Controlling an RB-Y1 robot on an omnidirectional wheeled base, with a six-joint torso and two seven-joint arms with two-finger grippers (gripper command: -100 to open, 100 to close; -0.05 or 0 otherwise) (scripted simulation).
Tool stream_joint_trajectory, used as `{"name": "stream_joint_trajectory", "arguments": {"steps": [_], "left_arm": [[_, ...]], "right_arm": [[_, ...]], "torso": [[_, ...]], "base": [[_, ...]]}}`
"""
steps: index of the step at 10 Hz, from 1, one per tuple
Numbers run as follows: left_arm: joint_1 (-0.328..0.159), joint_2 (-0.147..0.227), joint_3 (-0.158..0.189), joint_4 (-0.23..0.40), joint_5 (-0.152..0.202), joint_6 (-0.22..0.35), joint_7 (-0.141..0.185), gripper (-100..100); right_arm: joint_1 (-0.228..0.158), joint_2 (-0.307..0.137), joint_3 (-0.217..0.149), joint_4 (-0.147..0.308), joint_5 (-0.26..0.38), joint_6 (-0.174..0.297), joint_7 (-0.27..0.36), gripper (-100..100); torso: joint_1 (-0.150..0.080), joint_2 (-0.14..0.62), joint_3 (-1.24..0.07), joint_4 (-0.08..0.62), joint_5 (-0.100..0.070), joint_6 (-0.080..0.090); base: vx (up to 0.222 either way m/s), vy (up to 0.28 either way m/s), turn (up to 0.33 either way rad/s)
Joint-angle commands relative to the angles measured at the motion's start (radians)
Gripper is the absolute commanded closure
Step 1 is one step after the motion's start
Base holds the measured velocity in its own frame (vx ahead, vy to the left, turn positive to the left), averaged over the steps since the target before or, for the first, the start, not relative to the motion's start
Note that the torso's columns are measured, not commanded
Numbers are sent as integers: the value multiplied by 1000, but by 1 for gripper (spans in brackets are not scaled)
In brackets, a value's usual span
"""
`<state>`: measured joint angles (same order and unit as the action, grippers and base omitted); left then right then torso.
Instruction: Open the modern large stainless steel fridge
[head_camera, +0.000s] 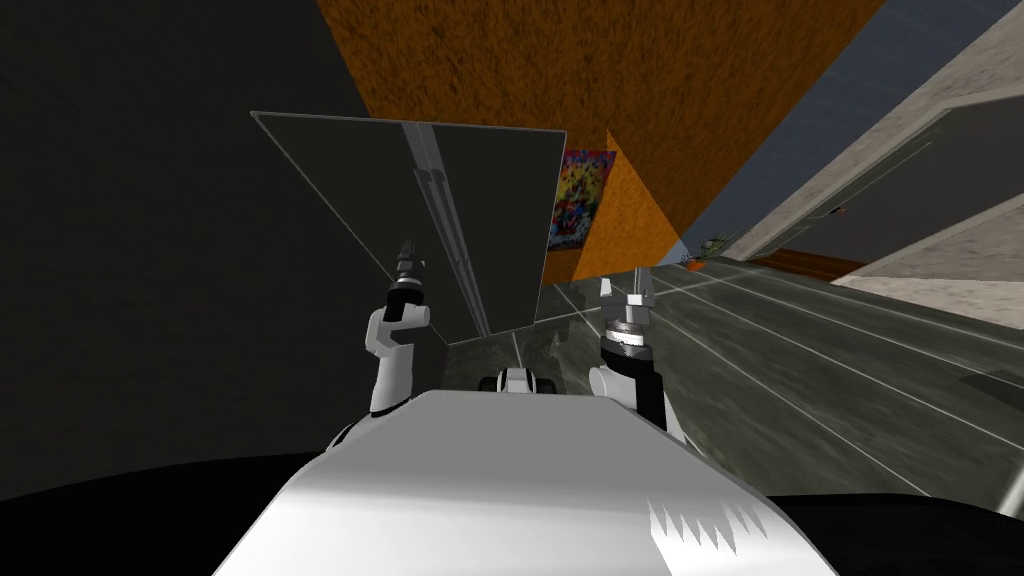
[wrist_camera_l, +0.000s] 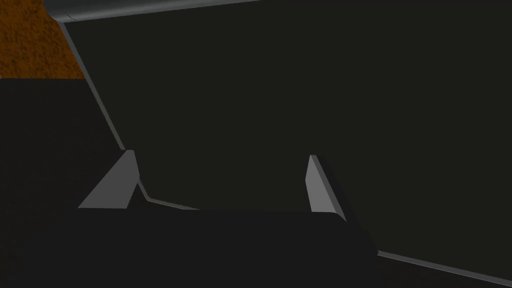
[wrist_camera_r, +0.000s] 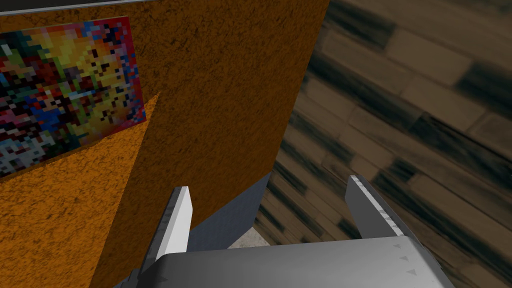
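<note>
You are facing the fridge (head_camera: 360, 190), a big dark grey slab, closed, with an orange wall (head_camera: 620, 90) behind it. Its two doors meet at a middle seam, where a pair of long pale handles (head_camera: 452, 235) runs along it.

In the left wrist view the fridge's door (wrist_camera_l: 300, 100) is a flat dark plane with a thin pale border (wrist_camera_l: 95, 85).

Your left gripper (head_camera: 406, 252) is raised in front of the fridge's left door, just beside the handles on their outer side. In its own view, the left gripper (wrist_camera_l: 217, 182) has its fingers (wrist_camera_l: 320, 187) spread wide with nothing between them. One finger lies over the door's face and the other across its pale border. You cannot tell from these views whether the tips touch the door.

Your right gripper (head_camera: 640, 285) is held up off to the right of the fridge, clear of its front. In the right wrist view this gripper (wrist_camera_r: 275, 215) stands just as wide, its fingers (wrist_camera_r: 177, 225) holding nothing.
</note>
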<state>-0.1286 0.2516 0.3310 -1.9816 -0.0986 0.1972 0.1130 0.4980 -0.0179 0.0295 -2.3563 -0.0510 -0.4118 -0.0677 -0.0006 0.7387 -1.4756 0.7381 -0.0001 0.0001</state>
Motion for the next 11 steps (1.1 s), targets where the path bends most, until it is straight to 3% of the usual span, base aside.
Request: {"name": "stream_joint_trajectory", "arguments": {"steps": [1, 2, 3, 4, 5, 6, 11], "left_arm": [[-59, 9, 17, 18, -1, 58, 6, -100], [-97, 19, 48, 54, -6, 98, 17, -100], [-124, 19, 48, 54, -6, 116, 17, -100], [-160, 27, 78, 92, -10, 148, 28, -100], [-188, 27, 78, 92, -10, 167, 28, -100], [-217, 36, 106, 130, -13, 199, 41, -100], [-378, 52, 157, 209, -18, 332, 71, -100]], "right_arm": [[0, 0, 0, 0, 0, 0, 0, 0], [0, 0, 0, 0, 0, 0, 0, 0], [0, 0, 0, 0, 0, 0, 0, 0], [0, 0, 0, 0, 0, 0, 0, 0], [0, 0, 0, 0, 0, 0, 0, 0], [0, 0, 0, 0, 0, 0, 0, 0], [0, 0, 0, 0, 0, 0, 0, 0]], "torso": [[0, 0, 0, 0, 0, 0], [2, -1, -1, 0, 0, 0], [1, -1, -1, 0, 0, 0], [1, -1, -1, 0, 0, 0], [0, -1, 0, 0, 0, 0], [0, 0, 0, 0, 0, 0], [1, -1, -1, 0, 0, 0]], "base": [[-6, -28, 6], [-10, -44, -82], [-14, -43, -42], [-15, -58, -73], [-19, -53, -29], [-29, -56, -49], [-12, -47, -33]]}}
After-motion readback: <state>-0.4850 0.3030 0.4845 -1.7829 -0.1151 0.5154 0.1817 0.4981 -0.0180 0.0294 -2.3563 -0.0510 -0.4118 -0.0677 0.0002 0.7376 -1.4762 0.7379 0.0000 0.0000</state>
